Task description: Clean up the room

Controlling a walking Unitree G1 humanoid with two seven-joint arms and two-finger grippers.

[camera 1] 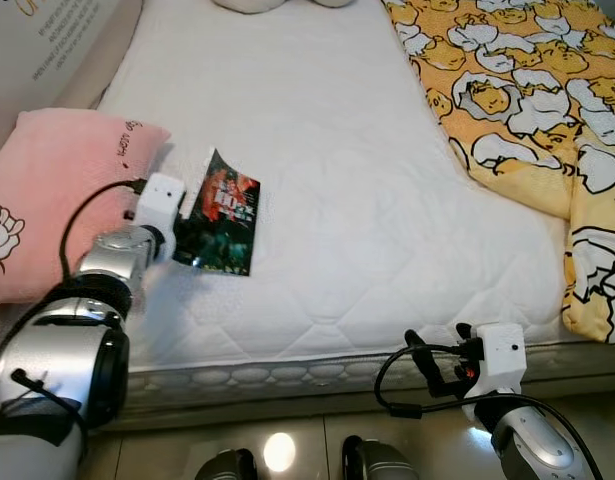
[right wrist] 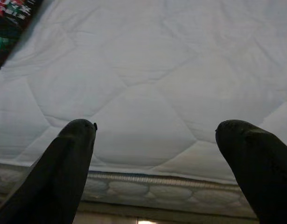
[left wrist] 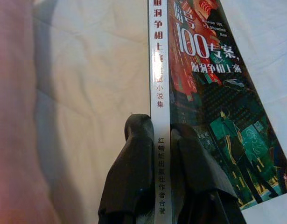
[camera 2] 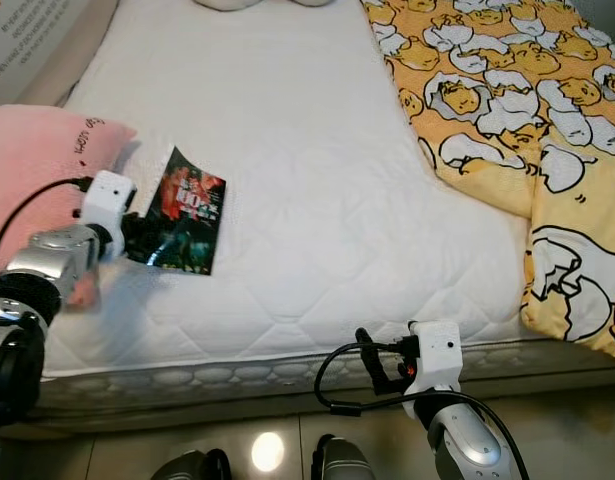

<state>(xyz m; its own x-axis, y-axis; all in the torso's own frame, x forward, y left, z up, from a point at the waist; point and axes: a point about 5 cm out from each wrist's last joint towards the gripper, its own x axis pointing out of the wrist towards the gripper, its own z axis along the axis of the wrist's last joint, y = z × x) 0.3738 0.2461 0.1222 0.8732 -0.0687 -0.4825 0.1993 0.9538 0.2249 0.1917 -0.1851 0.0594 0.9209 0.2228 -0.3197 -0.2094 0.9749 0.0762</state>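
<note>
The left tool (left wrist: 157,154) is pinching the book (camera 1: 223,212) by its spine, long axis running straight ahead; the right tool (right wrist: 155,135) is hanging wide open by the bed (camera 1: 327,150) edge.

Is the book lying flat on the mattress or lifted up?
Tilted up on edge. The left gripper pinches the book at its spine, cover angled off the mattress, casting a shadow beneath.
</note>
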